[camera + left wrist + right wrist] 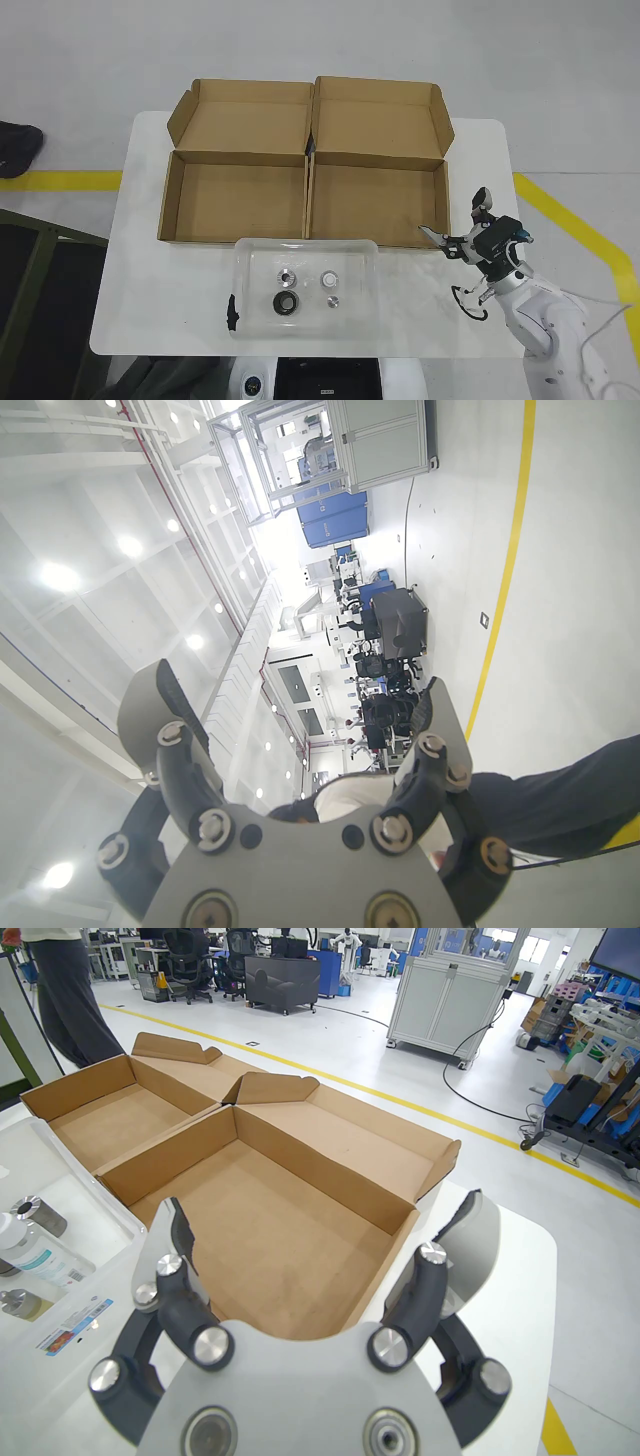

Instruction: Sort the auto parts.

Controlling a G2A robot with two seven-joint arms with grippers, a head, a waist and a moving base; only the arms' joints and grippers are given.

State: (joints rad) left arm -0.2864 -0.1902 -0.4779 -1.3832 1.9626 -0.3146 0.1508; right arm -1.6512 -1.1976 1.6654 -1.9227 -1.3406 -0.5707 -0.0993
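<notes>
Three auto parts [308, 290] and a bottle lay in a clear plastic bin [240, 262] at the middle of the near edge of the table [140, 290].

- Black ring [285, 303]: near-left part of the bin.
- Small silver piece [332, 301]: near-right part.
- Steel cylinder [287, 278]: behind the ring.
- Clear bottle with a white cap: behind the small silver piece.
- All four sat apart from one another.

My right gripper [324, 1203] hung over the table's right edge, toward the near-right corner. Its fingers were spread wide and held nothing. One fingertip [172, 1215] was over the near-right corner of the right cardboard box [375, 205]. The other was over bare table beside that box.

My left gripper [297, 677] was also spread and held nothing. It pointed out into the hall, so I could not place it against the table.

Just behind the bin stood the left cardboard box [235, 200] and the right box, side by side with their walls touching. Both had bare floors. Both lids lay folded back toward the far edge.
</notes>
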